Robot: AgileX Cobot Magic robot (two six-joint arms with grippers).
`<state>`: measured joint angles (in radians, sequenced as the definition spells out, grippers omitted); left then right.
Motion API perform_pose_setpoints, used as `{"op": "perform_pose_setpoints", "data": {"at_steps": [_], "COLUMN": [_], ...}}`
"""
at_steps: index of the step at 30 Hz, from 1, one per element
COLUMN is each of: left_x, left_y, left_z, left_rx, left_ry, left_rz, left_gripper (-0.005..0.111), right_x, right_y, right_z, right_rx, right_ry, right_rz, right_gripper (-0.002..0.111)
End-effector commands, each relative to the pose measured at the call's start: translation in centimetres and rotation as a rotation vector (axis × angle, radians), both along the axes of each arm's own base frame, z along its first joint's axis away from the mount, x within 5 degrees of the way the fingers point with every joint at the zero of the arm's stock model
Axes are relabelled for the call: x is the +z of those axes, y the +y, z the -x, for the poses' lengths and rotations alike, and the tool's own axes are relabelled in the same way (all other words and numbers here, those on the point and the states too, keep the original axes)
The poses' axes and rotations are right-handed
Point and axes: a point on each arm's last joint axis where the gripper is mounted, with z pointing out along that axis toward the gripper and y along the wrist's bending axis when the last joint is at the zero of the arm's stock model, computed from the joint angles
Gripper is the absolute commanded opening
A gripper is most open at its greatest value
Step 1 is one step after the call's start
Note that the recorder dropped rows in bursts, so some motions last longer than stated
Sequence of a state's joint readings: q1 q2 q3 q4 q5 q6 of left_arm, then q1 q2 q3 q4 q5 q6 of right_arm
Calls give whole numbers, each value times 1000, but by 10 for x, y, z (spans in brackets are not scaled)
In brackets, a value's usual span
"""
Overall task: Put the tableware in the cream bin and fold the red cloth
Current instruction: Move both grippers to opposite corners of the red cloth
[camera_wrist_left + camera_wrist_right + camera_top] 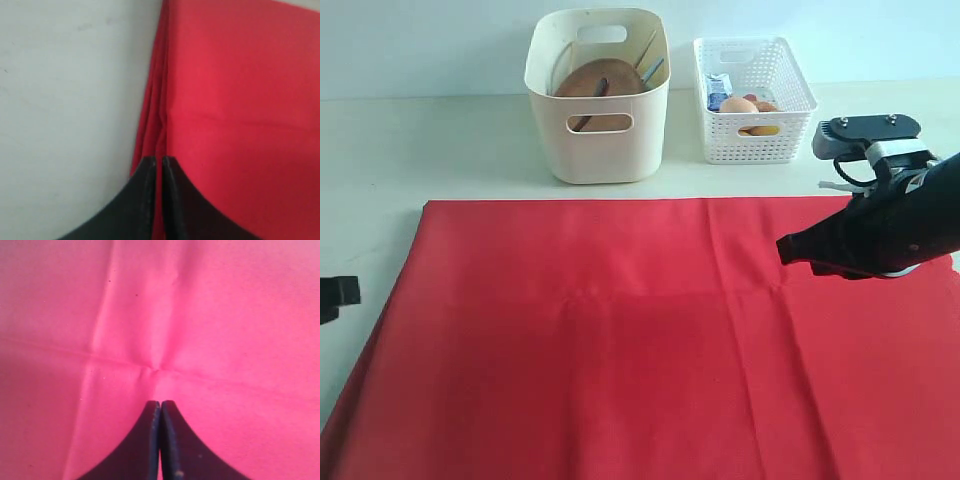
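The red cloth (620, 340) lies spread flat over most of the table. The cream bin (605, 150) stands behind it and holds the tableware: a round brown plate (598, 85) on edge, with thin chopsticks (647, 50) leaning beside it. My right gripper (782, 248) hovers over the cloth's right part, pointing left. It is shut with nothing in it (160, 402) above a crease crossing in the cloth (155, 369). My left gripper (158, 159) has its jaws closed on the cloth's layered left edge (157, 115), and red shows between them.
A white lattice basket (770, 135) with an egg (738, 104) and other food stands right of the bin. Bare pale table (420, 150) lies behind and left of the cloth. A black part of the left arm (335, 295) shows at the left border.
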<state>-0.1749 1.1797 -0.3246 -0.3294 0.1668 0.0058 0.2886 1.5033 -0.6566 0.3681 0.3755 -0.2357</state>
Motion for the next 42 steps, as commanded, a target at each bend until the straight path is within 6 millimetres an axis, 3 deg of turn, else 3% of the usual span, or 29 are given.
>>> {"op": "perform_pose_setpoints", "data": {"at_steps": [1, 4, 7, 10, 14, 18, 20, 25, 26, 30, 33, 36, 38, 42], "left_x": [-14, -23, -32, -42, -56, -64, -64, -64, -64, -64, -63, -63, -58, -38], "left_y": [-14, -19, -18, -18, -18, -18, -18, -18, -18, -15, -1, 43, 60, 57], "left_z": [-14, -23, -30, -36, -38, -38, -38, -38, -38, -39, -43, -46, -48, -57], "left_rx": [-55, -76, -85, -80, -73, -77, -77, -73, -73, -61, 0, 115, 190, 86], "left_ry": [67, 71, 56, 50, 85, 117, 119, 122, 122, 112, 107, 111, 102, 165], "left_rz": [-17, -42, -74, -95, -109, -116, -117, -114, -114, -116, -116, -161, -153, -144], "left_gripper": [30, 56, 72, 79, 79, 67, 53, 4, 0, 0, 0, 0, 0, 0], "right_x": [0, 0, 0, 0, 0, 0, 0, 1, 1, 1, 1, 1, 1, -11], "right_y": [0, 0, 0, 0, 0, -1, -1, -1, -1, -1, -1, -1, -1, -1], "right_z": [-1, -1, -1, -1, -1, -2, -2, -3, -3, -3, -3, -3, -3, -8], "right_rx": [-38, -38, -38, -38, -41, -43, -45, -48, -48, -48, -48, -48, -46, -43], "right_ry": [2, 2, 2, 2, 1, -7, -15, -26, -26, -26, -26, -26, -20, -15], "right_rz": [-27, -27, -27, -27, -29, -29, -29, -29, -29, -29, -29, -29, -29, -3], "right_gripper": [0, 0, 0, 0, 0, 0, 0, 0, 0, 0, 0, 0, 0, 0]}}
